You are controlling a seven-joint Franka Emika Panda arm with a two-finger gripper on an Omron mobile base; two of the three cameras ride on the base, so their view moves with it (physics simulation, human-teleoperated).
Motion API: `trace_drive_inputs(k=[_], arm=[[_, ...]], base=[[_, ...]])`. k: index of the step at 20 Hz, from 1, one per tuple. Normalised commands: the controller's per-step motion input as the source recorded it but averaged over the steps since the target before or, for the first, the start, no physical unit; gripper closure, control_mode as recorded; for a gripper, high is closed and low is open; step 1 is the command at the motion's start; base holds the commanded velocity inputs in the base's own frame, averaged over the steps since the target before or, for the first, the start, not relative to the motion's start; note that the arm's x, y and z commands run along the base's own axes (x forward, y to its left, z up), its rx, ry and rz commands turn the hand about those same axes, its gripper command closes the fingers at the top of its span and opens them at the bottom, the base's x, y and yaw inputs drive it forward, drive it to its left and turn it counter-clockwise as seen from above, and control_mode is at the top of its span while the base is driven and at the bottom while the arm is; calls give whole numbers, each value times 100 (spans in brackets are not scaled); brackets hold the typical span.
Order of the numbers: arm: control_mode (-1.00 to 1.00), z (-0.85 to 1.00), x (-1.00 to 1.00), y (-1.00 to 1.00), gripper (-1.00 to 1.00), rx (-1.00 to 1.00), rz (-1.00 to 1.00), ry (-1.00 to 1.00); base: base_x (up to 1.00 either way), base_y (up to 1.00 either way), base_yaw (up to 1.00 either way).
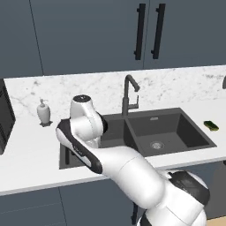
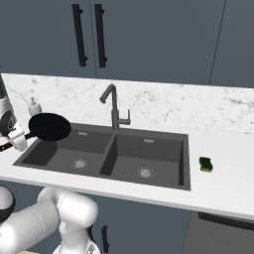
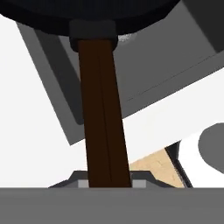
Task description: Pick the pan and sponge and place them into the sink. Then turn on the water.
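My tool (image 3: 109,181) is clamped on the long dark brown handle of the round black frying pan (image 2: 49,126), holding it above the left basin of the dark grey double sink (image 2: 184,163). The small yellow-and-green sponge (image 2: 206,164) lies on the white marble bench (image 2: 223,183), right of the sink.

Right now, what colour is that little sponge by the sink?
The sponge is yellow with a green top, clearest in the right base view.
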Motion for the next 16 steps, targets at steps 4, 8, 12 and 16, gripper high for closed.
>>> trace_drive_inputs(k=[4,8,12,16], arm=[[-100,-1,7,-84,100,-11,-22,11],[-100,-18,31,-75,100,-17,-23,23],[-100,-28,53,-54,100,-13,-17,15],[-100,-20,72,-8,100,-5,-4,1]], base=[[0,0,0],[0,0,0],[0,0,0],[0,0,0]])
